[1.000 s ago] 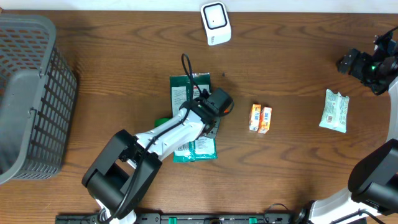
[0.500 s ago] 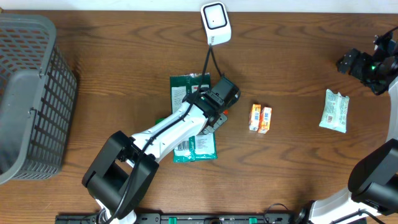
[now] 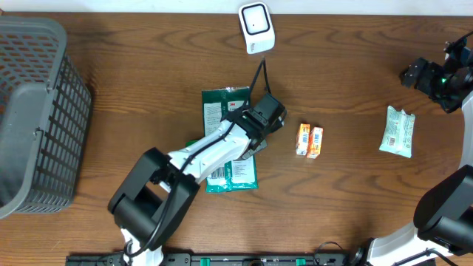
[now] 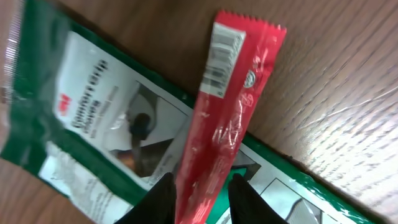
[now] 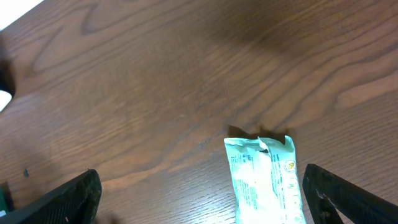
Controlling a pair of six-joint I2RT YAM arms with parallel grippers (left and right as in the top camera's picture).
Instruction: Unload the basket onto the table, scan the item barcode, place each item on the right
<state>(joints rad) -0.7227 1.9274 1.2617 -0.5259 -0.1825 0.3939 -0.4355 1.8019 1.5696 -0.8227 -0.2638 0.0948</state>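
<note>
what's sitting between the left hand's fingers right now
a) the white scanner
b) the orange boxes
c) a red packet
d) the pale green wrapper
c: the left wrist view shows the left hand with a finger on each side of the red packet, barcode end pointing away, lying over a green pouch.

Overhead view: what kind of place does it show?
Probably a mock shop checkout: a white scanner, small packaged goods on a wooden table, and a grey mesh basket at its edge.
</note>
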